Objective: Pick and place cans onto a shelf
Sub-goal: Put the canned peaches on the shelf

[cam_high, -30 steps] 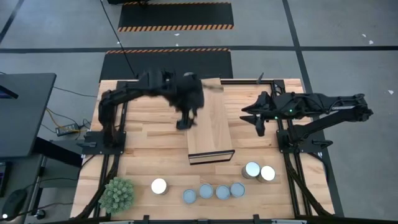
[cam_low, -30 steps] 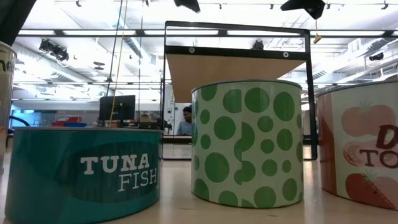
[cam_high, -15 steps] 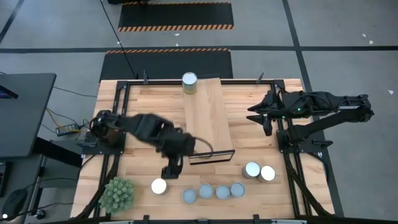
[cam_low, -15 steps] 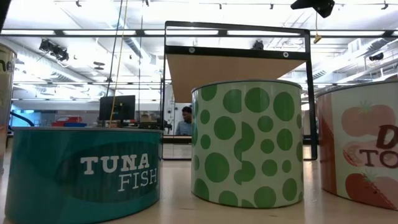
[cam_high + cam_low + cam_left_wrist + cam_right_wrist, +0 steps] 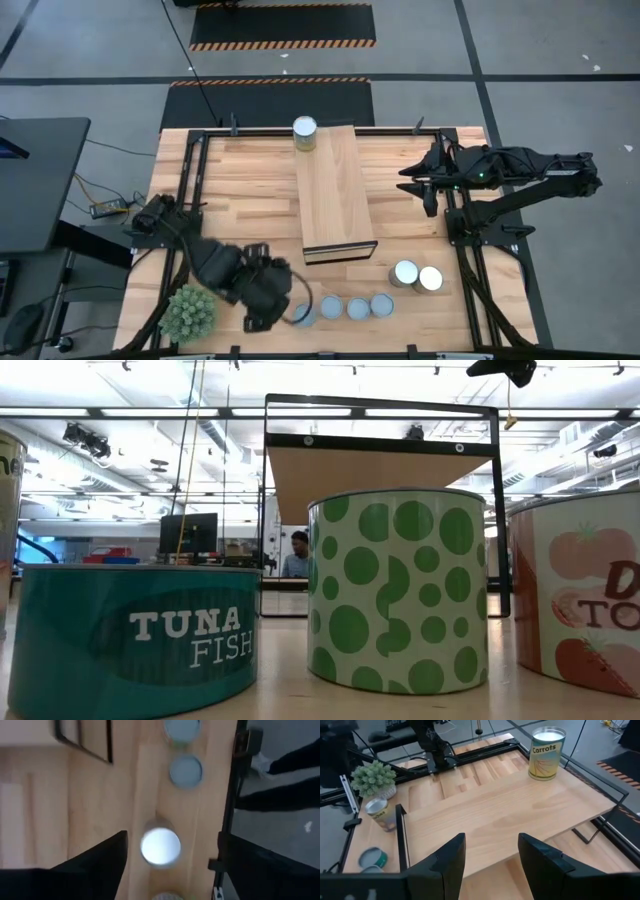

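The high view looks straight down on the whole tabletop (image 5: pixel 240 190) from well above. The low view sits at tabletop height, very near the cans, facing level under the shelf (image 5: pixel 380 465) into the room. The left wrist view looks down on a bright can (image 5: pixel 160 846) close below. The right wrist view looks along the shelf top, shared with the high view, toward the carrots can (image 5: pixel 548 753).
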Robot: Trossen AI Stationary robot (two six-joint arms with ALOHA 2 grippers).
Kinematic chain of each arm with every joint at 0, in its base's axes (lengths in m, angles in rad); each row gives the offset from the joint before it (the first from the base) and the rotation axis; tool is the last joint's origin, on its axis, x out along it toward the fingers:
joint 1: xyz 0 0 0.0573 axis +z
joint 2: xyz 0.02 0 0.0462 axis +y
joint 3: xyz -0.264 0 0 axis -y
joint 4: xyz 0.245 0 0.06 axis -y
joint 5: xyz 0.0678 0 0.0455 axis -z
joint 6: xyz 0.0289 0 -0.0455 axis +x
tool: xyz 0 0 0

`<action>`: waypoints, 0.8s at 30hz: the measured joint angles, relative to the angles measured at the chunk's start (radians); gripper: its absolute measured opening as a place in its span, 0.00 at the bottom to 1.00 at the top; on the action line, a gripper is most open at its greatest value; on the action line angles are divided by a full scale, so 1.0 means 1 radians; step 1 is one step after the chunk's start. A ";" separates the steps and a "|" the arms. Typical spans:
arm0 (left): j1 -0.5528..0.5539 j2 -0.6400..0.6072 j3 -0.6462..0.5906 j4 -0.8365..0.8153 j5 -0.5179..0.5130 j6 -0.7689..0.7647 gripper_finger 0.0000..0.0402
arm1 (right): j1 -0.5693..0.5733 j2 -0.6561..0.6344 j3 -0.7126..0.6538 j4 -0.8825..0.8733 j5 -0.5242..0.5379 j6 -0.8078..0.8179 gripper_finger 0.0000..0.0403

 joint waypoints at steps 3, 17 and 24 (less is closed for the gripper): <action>-0.042 0.000 -0.038 0.008 -0.002 -0.054 0.73 | 0.000 0.000 0.000 0.000 0.000 0.002 0.47; -0.123 -0.312 -0.505 0.307 -0.051 -0.272 0.59 | -0.001 0.000 0.000 0.000 0.002 0.060 0.47; -0.134 -0.393 -0.672 0.338 -0.024 -0.465 0.60 | -0.001 0.000 0.000 0.000 0.089 0.136 0.47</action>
